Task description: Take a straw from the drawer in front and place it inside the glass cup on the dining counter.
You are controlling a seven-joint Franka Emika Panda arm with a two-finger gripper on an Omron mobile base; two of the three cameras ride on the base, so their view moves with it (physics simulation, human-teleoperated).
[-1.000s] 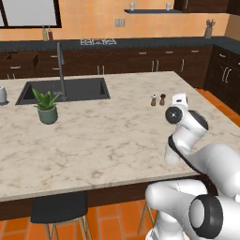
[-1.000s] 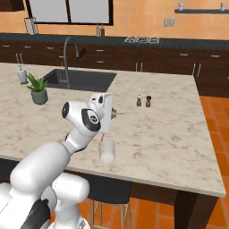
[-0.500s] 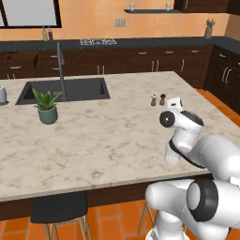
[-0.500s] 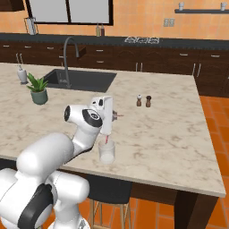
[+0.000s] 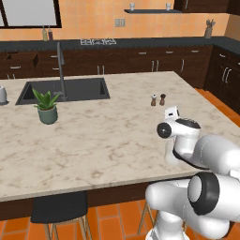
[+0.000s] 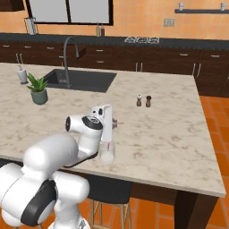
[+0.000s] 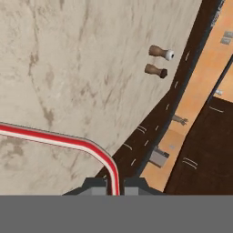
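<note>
My gripper point(image 7: 114, 186) is shut on the straw point(image 7: 54, 139), a red and white tube that bends just past the fingertips point(image 7: 95, 185) and runs off to the left over the dining counter point(image 7: 68, 68). From the right base, the hand point(image 6: 105, 120) hangs directly above the glass cup point(image 6: 107, 153), which stands near the front edge of the dining counter point(image 6: 165, 134). A short pink bit of the straw point(image 6: 117, 121) pokes out beside the hand. From the left base, the arm hides the fingers, and the hand point(image 5: 171, 114) sits over the counter's front right part. The drawer is out of view.
Salt and pepper shakers point(image 6: 143, 101) stand a little beyond the cup, toward the counter's far right. A potted plant point(image 6: 38, 89) sits at the left beside the dark sink point(image 6: 80, 80) and its tall faucet point(image 6: 67, 58). A dark stool point(image 5: 58, 206) stands under the counter's front edge.
The hand has come down a little over the glass cup with the straw still in its grip. The arm's elbow has risen.
</note>
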